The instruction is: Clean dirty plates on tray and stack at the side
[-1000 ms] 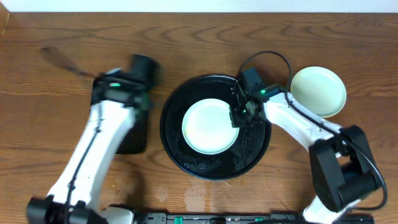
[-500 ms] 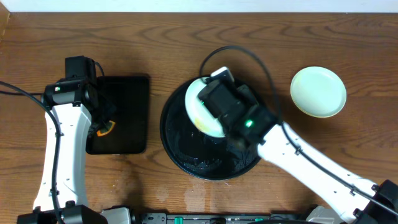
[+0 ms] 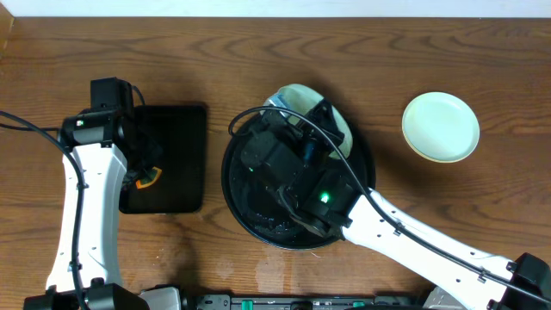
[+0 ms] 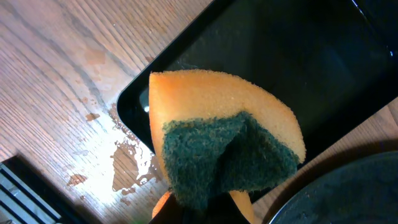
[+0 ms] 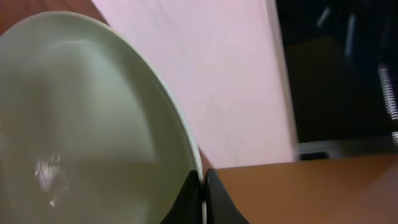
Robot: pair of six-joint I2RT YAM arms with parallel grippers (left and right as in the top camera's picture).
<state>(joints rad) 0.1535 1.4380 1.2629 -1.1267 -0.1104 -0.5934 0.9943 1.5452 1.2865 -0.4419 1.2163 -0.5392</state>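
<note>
Right pincer (image 5: 203, 188): clamped on the rim of a mint-green plate (image 5: 81, 124) — plate tilted, above the round tray (image 3: 244, 211).
Left pincer (image 3: 140, 170): pinching the sponge (image 4: 217, 124) — small black tray (image 4: 298, 68) beneath.

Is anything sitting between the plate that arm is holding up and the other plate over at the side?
Nothing visible does. The right hand grips the held plate by its rim above the round tray, and only bare wood lies between the tray's edge and the plate on the table.

Bright even light; glare on wet table (image 4: 134, 171); right-wrist plate (image 5: 81, 118) blurred.
</note>
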